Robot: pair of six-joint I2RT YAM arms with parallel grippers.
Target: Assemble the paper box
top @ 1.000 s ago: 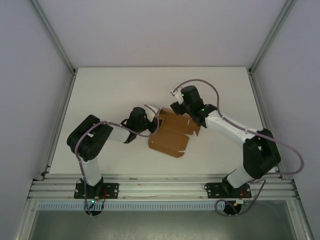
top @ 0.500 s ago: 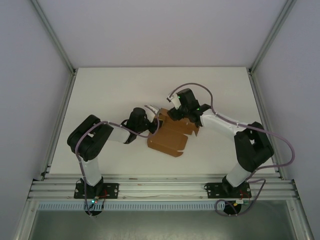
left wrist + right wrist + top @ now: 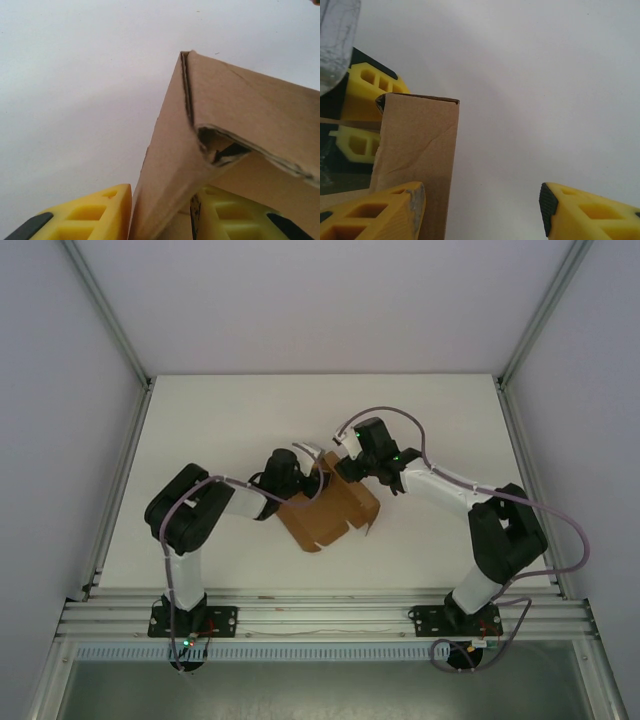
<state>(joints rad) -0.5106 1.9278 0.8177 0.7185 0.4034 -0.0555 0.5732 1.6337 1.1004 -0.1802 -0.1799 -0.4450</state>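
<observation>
Top view first: the paper box (image 3: 325, 512) sat part-folded near the middle of the table (image 3: 200, 420), a shade toward the near edge. The left arm (image 3: 190, 515) and the right arm (image 3: 500, 535) had crowded their wrists over its far edge. The fingertips were lost under the black housings, so no contact could be read from up there.

On the left wrist camera, a creased brown wall of the box rose right between the jaws of the left gripper (image 3: 160, 222). One yellow finger (image 3: 95, 215) sat against the panel's edge. The other (image 3: 235, 215) was half buried behind the cardboard and cut off by the frame. The gap was narrow and straddled that wall, but I couldn't tell whether it was actually pinching.

On the right wrist camera, the right gripper (image 3: 480, 210) stood wide. One finger (image 3: 375, 210) was just beside an upright panel, seemingly touching it. Its partner (image 3: 590, 210) was well apart, with bare table between them and nothing held. Beyond the panel, the left gripper's fingers peeked out, partly covered by cardboard.
</observation>
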